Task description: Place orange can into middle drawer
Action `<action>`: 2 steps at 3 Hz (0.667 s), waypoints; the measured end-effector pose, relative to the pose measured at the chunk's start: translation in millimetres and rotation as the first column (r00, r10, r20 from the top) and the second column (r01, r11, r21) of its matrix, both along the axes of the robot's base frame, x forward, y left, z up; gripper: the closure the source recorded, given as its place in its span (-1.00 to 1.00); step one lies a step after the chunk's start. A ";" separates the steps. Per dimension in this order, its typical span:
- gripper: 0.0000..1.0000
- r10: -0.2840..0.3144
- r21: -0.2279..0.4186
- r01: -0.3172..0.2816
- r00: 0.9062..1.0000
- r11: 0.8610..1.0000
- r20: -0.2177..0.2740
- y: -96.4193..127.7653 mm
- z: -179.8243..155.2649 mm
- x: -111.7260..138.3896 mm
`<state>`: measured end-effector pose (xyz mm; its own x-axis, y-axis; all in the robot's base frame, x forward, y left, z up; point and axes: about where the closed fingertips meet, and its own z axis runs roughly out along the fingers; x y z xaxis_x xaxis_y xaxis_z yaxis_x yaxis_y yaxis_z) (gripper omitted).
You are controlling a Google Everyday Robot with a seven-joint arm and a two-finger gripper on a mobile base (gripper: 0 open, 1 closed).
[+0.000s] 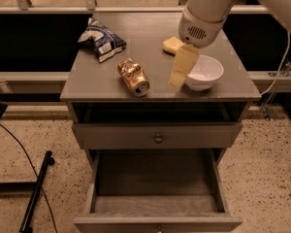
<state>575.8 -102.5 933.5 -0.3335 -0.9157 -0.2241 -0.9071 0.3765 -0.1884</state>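
The orange can (134, 76) is seen lying on its side on the worktop (94, 84), its long axis run from rear-left to front-right, silver end frontward. The gripper (181, 71) is held near it on the right, apart from it, beside the white bowl (206, 72). The jaws are wide apart. The middle drawer (155, 178) is open below.
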 end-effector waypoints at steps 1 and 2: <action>-1.00 -0.125 0.053 0.126 0.992 0.991 -0.024 23.8 -16.0 31.4; -1.00 -0.207 0.111 0.211 0.977 0.971 -0.046 49.3 -24.6 53.7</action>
<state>629.5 -53.3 908.9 -0.5243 -0.7935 -0.3090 -0.8110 0.5760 -0.1031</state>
